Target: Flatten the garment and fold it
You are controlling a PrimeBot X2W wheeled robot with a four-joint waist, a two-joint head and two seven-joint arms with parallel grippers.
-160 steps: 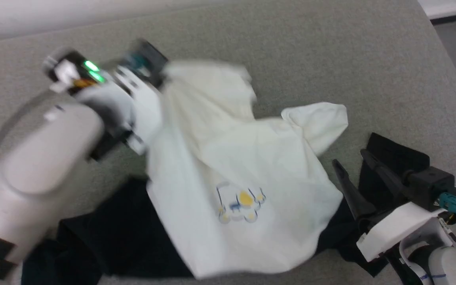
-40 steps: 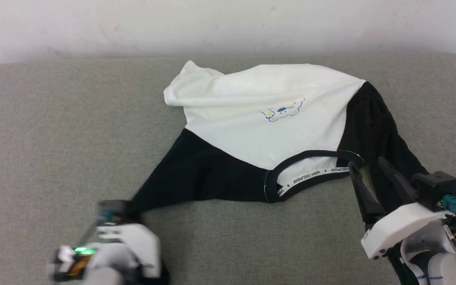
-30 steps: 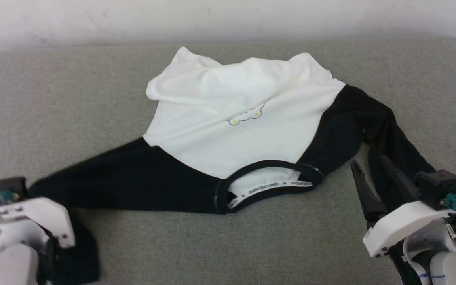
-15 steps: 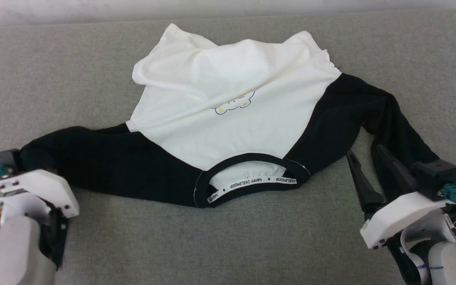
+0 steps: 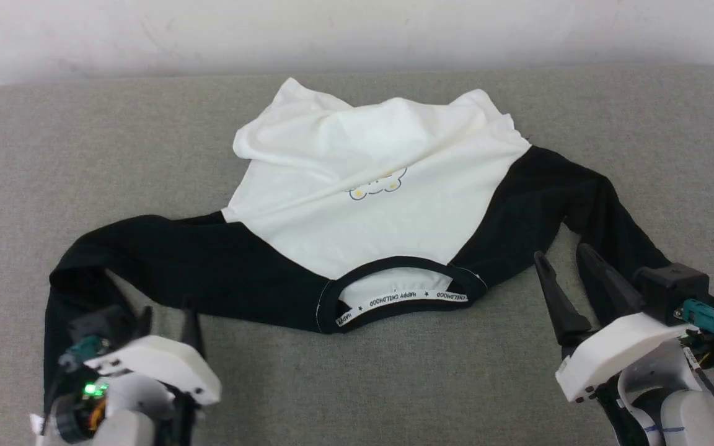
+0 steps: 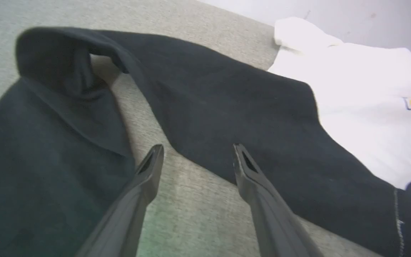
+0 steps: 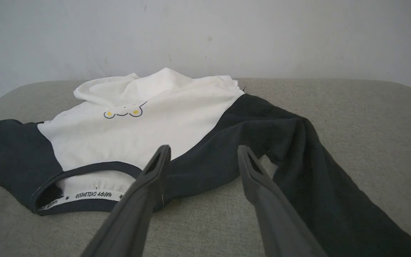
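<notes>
The left tool sits low at the near left of the desk, its two dark fingers spread apart with nothing between them. In its own wrist view the gap between the tips shows bare grey cover, with black cloth on both sides. The right tool is likewise spread and empty. It is at the near right, pointing away from the robot, its tips just over the edge of the black cloth there.

Both tools stand at the outer ends of the garment, which lies on the desk between them with the collar nearest the robot and the lettered neck tape showing inside it. This placement suits drawing the sleeves outward, so the flattening step looks to be the one in hand, and no fold has been made.

The left sleeve runs out sideways, and its end doubles back toward the robot beside the left tool. The right sleeve bends and trails down past the right tool. The white body is fairly smooth around the chest print, but the far hem is rumpled and turned over, and probably needs pulling straight next.

The desk has a grey, woven, felt-like cover with rounded far corners, which probably grips the cloth a little. Behind it stands a plain pale wall with faint scuffs.
</notes>
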